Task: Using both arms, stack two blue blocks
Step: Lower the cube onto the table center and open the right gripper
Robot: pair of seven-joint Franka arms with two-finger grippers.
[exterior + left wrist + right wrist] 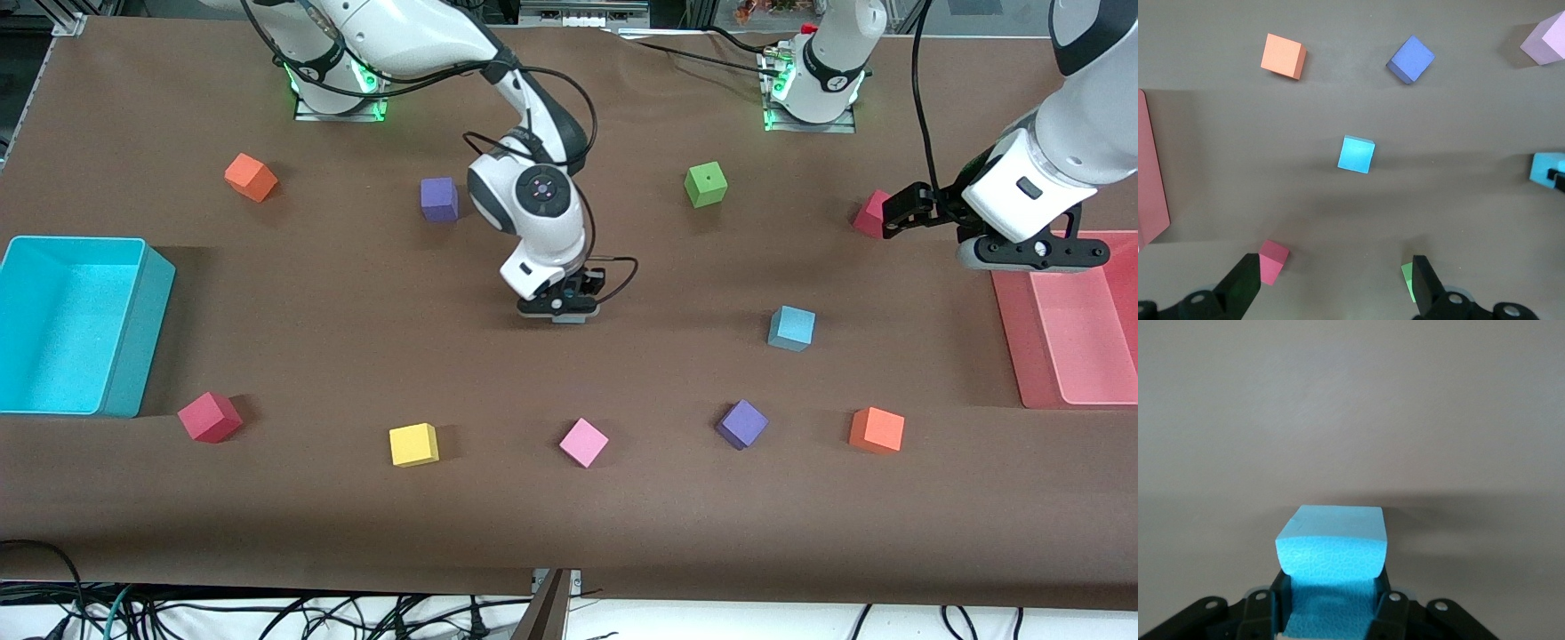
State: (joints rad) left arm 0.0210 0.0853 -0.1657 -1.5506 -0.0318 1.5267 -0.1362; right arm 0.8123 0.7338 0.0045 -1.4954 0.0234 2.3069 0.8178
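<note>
My right gripper [560, 313] is low over the middle of the table, shut on a sky-blue block [1331, 543]. The block is squeezed between the fingers, and only a sliver of it [565, 319] shows in the front view. I cannot tell whether it touches the table. The second blue block [790, 327] lies free on the table, toward the left arm's end; it also shows in the left wrist view [1356, 154]. My left gripper [1033, 260] hangs high, open and empty [1335, 285], over the table beside the pink tray's edge.
A cyan bin [71, 320] stands at the right arm's end, a pink tray [1076, 329] at the left arm's. Loose cubes: orange [251, 176], purple [439, 198], green [706, 184], red [871, 213], red [209, 416], yellow [413, 444], pink [583, 442], purple [741, 423], orange [877, 429].
</note>
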